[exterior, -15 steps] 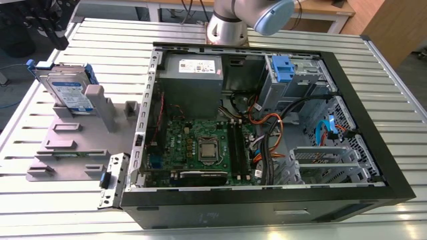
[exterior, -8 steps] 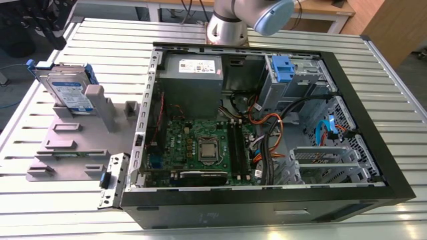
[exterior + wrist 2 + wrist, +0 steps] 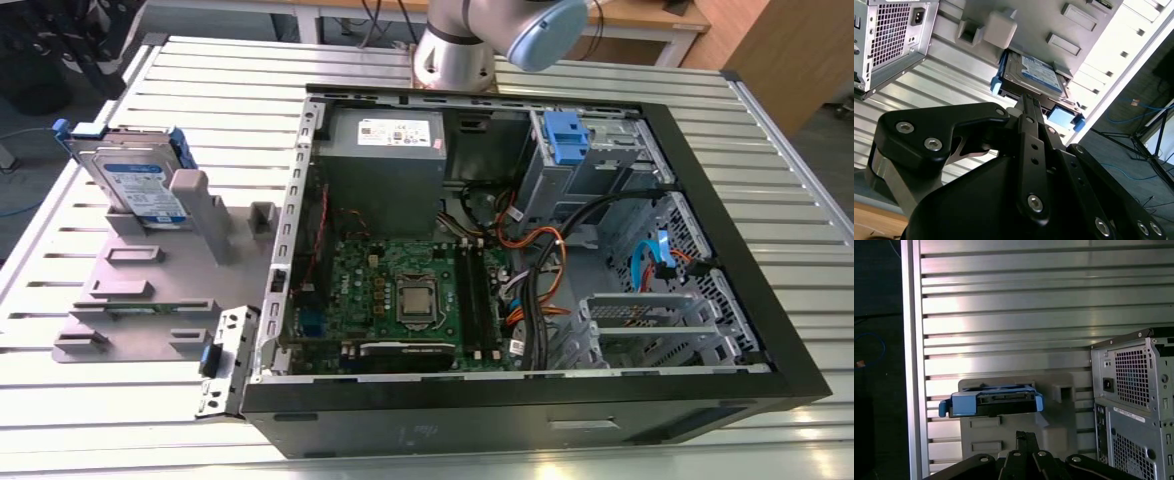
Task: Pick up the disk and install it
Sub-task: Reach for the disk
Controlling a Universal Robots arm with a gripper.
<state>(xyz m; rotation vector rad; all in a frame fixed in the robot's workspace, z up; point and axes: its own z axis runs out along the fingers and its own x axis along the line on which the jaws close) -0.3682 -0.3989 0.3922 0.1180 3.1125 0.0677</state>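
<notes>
The disk (image 3: 134,185) was set upright on edge in a slot of the grey stand (image 3: 147,290), at the exterior view's left of the opened computer case (image 3: 747,300), presumably so that its upper edge could be grasped. The gripper (image 3: 1026,436), its fingers closed together on nothing, was held well apart from the disk. The print on the disk's white-and-blue label could not be read

Open computer case (image 3: 534,425), grey slotted stand (image 3: 158,288), slatted metal table (image 3: 240,70)
</notes>
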